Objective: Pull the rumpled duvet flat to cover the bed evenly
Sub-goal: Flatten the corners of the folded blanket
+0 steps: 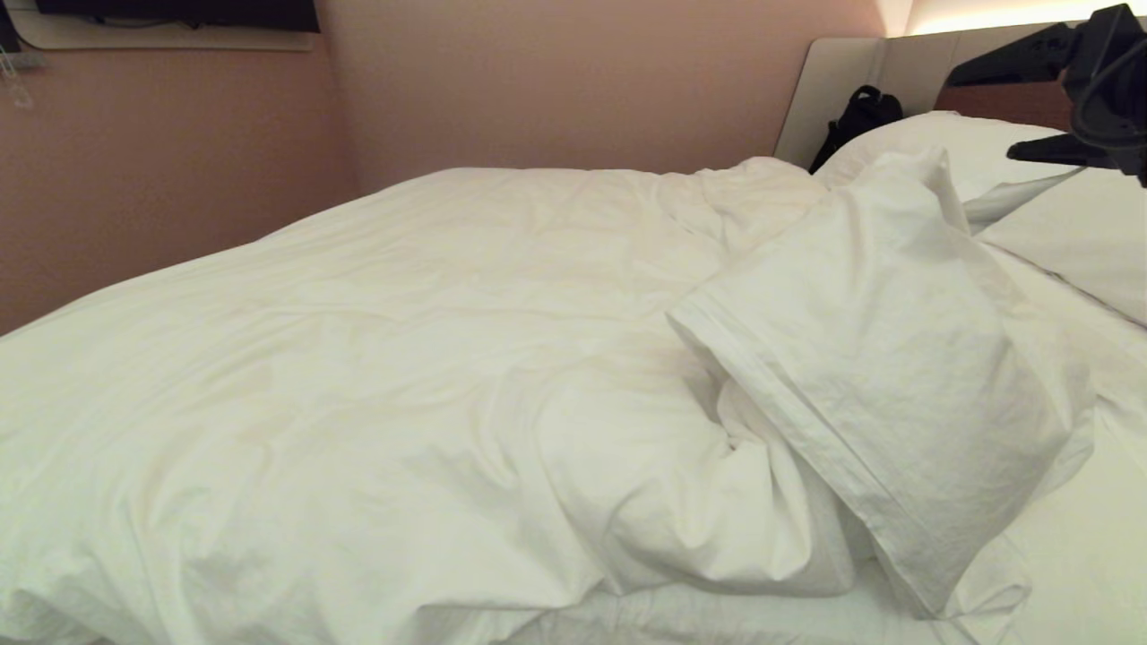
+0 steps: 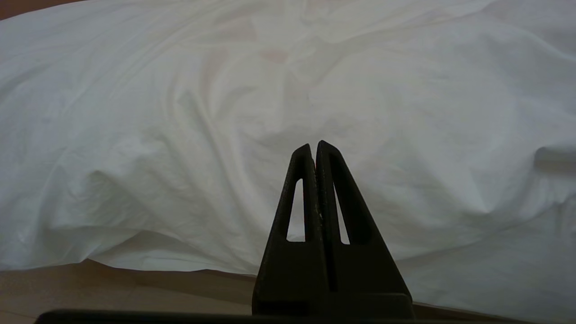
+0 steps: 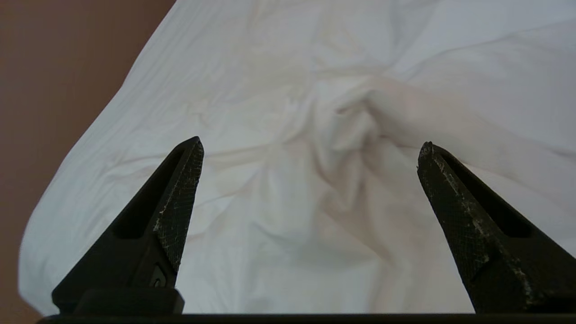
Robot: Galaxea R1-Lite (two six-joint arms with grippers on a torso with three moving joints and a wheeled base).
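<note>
I have the right gripper (image 1: 1057, 98) raised at the head end of the bed (image 1: 1089, 546), above the pillows (image 1: 950, 143), with its fingers spread wide and nothing between them. In its wrist view the tips frame a twisted knot of white cloth, and I judge that cloth lies below and ahead of the fingers, not touching them.

The duvet (image 1: 376, 358) covers most of the bed but not evenly. Toward the foot end and the far side it lies fairly smooth. At the near side, toward the head end, one corner is folded back on itself: a flap with a stitched hem (image 1: 878, 376) stands up and leans over the bunched part beneath it. The flap's long axis runs from the pillows down toward the near edge of the bed, its hemmed edge facing the foot end. Bare sheet shows beside it, at the near head corner of the bed.

So the piece to pull lies below the right gripper and toward the foot from it. The right arm is clearly the nearer one. I reckon the flap needs drawing toward the head end and that near corner.

The left gripper (image 2: 315, 148) hangs low at the side of the bed, fingers pressed together and empty, with the duvet's hanging edge in front of it.
</note>
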